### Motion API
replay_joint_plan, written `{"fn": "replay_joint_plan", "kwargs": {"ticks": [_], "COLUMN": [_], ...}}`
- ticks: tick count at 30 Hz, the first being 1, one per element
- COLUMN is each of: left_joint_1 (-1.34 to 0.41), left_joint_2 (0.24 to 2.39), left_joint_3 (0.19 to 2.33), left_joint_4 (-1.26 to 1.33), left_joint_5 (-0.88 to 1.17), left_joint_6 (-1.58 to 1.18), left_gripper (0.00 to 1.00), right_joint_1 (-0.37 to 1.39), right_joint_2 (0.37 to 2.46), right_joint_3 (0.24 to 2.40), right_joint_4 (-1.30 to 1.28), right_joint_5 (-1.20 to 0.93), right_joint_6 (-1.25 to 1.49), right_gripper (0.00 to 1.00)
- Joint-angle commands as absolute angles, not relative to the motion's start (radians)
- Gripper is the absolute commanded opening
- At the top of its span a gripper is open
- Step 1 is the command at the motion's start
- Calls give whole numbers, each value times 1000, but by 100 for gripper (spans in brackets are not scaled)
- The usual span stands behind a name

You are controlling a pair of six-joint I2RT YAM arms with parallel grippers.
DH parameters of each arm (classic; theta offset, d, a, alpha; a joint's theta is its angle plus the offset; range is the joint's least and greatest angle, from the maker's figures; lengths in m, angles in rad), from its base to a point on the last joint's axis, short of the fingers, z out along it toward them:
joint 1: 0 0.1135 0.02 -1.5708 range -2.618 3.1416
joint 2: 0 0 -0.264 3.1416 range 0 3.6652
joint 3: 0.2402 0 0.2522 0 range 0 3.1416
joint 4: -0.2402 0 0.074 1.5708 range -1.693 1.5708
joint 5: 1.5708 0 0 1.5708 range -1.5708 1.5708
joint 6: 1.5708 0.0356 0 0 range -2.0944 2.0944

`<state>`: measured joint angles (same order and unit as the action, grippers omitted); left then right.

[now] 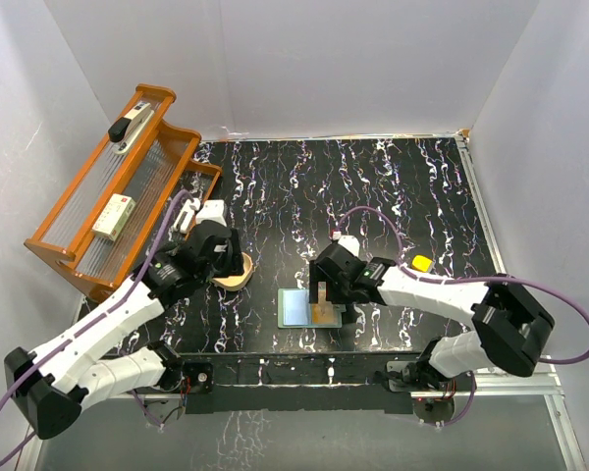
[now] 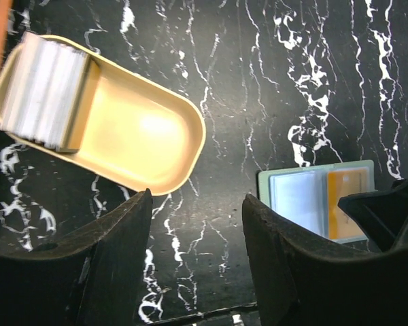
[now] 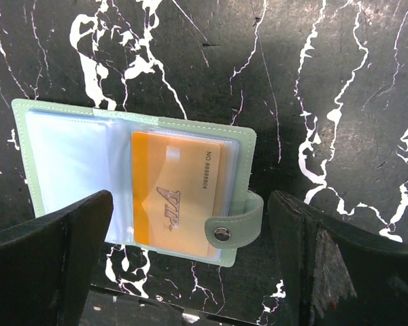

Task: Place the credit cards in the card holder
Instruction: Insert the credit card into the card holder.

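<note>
Note holder [image 3: 68, 163] lying open and flat on surface [image 1: 373, 186], orange card [image 3: 177, 197] tucked in its right sleeve, snap tab undone. Find right hand [image 3: 190, 231] spread wide just above it, gripping nothing. Find left hand [image 2: 197, 224] about half open, empty, above tan dish [image 2: 143, 136]; pale cards [image 2: 44, 88] stacked at one end of it.

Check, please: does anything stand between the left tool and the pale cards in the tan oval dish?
Nothing visible does. The stack of pale plastic cards lies uncovered at one end of the tan oval dish, and the left tool hangs open and empty near it.
</note>
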<state>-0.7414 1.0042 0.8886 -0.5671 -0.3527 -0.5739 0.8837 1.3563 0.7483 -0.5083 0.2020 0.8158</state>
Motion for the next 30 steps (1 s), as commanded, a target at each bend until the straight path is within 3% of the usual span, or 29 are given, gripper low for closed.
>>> {"fn": "replay_joint_plan", "kwargs": {"ticks": [1, 20, 30], "left_joint_1": [-736, -736, -736], "left_joint_2": [939, 912, 894], "left_joint_3": [903, 841, 795], "left_joint_4": [-630, -586, -536], "left_joint_5": [-447, -459, -461], "left_joint_6": [-522, -506, -485], "left_gripper": [54, 55, 55], "right_joint_1": [895, 908, 915], "right_joint_2": [1391, 1500, 1477], "right_joint_3": [810, 844, 870], "right_joint_4": [-511, -564, -567], "right_joint_5": [257, 316, 297], "right_joint_6": [832, 818, 834], "right_gripper": [97, 84, 96]}}
